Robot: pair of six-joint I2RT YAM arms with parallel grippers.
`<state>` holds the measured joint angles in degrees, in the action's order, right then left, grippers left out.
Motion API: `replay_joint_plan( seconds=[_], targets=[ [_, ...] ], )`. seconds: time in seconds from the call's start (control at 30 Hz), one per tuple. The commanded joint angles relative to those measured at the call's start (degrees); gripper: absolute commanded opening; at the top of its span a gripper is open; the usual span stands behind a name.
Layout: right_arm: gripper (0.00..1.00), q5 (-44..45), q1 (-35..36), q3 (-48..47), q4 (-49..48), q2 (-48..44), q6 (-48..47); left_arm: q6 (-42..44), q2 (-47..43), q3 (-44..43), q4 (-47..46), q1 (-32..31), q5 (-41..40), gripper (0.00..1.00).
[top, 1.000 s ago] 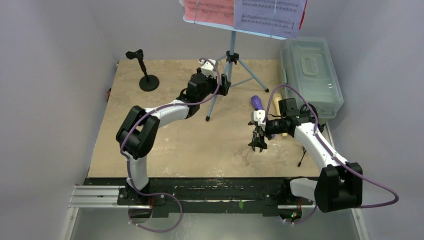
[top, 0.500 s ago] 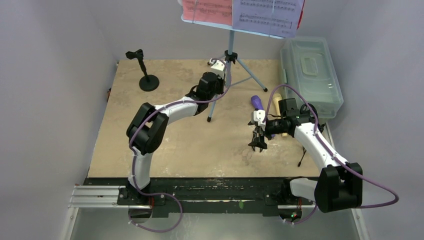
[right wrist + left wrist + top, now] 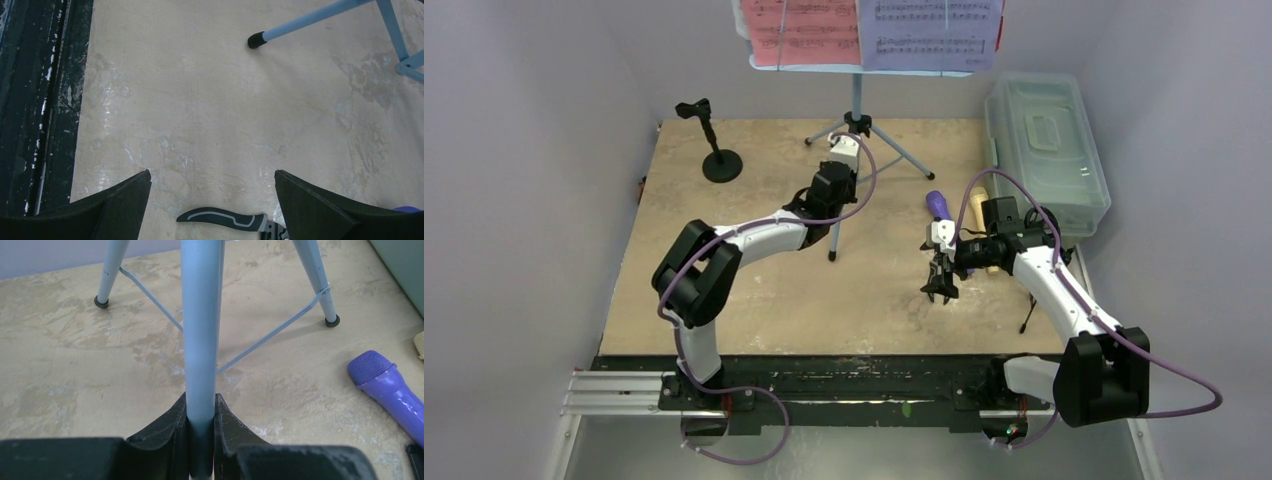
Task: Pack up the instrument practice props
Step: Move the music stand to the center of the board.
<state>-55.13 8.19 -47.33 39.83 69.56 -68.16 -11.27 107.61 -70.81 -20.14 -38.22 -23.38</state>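
My left jaws clamp a smooth, round light-blue leg of the music stand, which has shifted leftward. My right jaws gape apart.

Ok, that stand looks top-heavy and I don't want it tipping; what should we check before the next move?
1. Left gripper shut on the stand leg: ok.
2. Right gripper open and empty: ok.
3. Sheet-music pages resting on the music desk: ok.
4. Purple microphone lying apart from the stand leg: ok.
5. Plastic box lid open for packing: not ok, looks closed.
6. Music desk level: cannot tell.
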Motion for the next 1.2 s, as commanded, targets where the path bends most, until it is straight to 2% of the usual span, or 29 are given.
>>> replay_joint_plan(
  seconds=[0.0,0.4,0.77,0.8,0.97,1.07,1.17],
  targets=[
    [0.97,-1.3,-0.3,0.3,0.1,-1.3,-0.8,-4.6,-7.5,3.1,2.0,0.0,-7.6,0.00],
    [0.97,-1.6,-0.3,0.2,0.2,-1.6,-0.7,-13.3,-19.6,15.8,6.7,-4.7,-14.0,0.00],
    [0.97,-3.3,-1.0,-1.0,1.6,-2.9,-1.1,-17.9,-21.2,18.5,7.9,-7.0,-12.9,0.00],
    [0.97,-3.6,-1.3,-1.2,2.2,-3.0,-1.4,-18.3,-21.4,18.5,8.2,-6.9,-12.7,0.05],
    [0.98,-6.5,-3.9,-3.5,7.4,-4.1,-5.7,-19.3,-23.6,19.5,9.0,-6.9,-11.6,0.48],
    [0.99,-9.7,-5.0,-5.1,10.3,-4.9,-6.9,-19.1,-25.7,20.5,9.3,-6.9,-10.1,0.63],
    [0.99,-9.9,-5.5,-7.2,13.9,-5.4,-8.2,-17.8,-28.0,21.0,10.7,-6.9,-7.4,0.74]
  ],
)
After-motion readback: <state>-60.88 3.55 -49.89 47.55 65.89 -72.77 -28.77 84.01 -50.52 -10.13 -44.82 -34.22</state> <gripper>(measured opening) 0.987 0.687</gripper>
